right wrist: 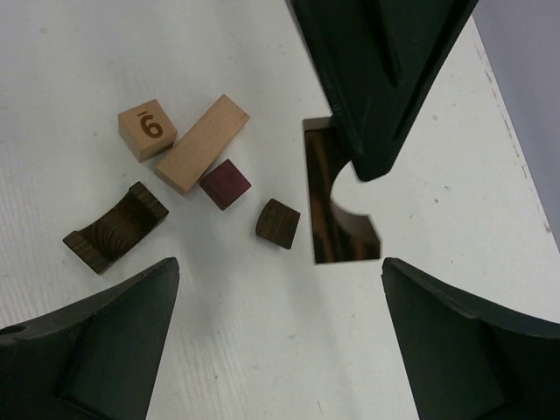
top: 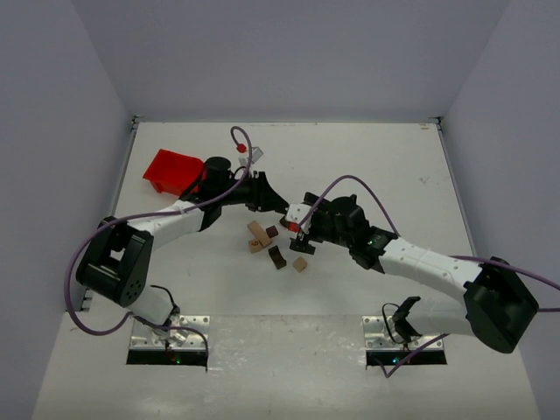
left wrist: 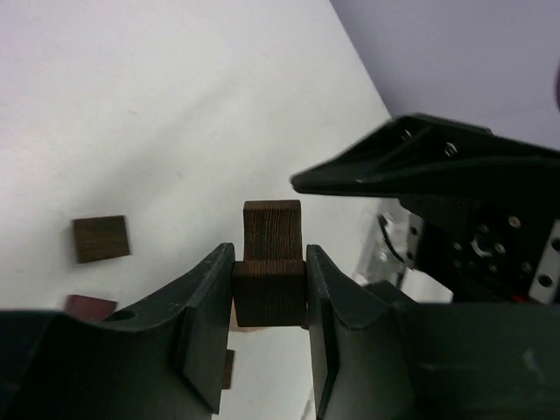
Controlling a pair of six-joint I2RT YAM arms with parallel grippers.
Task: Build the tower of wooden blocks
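Left wrist, left jaws grasping dark block (left wrist: 271, 280), right wrist, right jaws released, cube (right wrist: 146, 131) numbered 6

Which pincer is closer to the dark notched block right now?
Left. The left pincer is clamped on the dark notched block; the right pincer hangs open just beside it, jaws wide, not gripping.

- Overhead view: soft, even light from above; the matte white table (top: 394, 149) is bright without glare, shadows faint.
- Left wrist view: the left gripper's black plastic fingers (left wrist: 201, 341), nearest the lens, are murky and blurred; the dark brown grained wooden block (left wrist: 269, 284) shows soft grain.
- Right wrist view: the light tan numbered wooden cube (right wrist: 147, 130) is crisp; the right gripper's black fingers (right wrist: 96, 341) are soft-edged.
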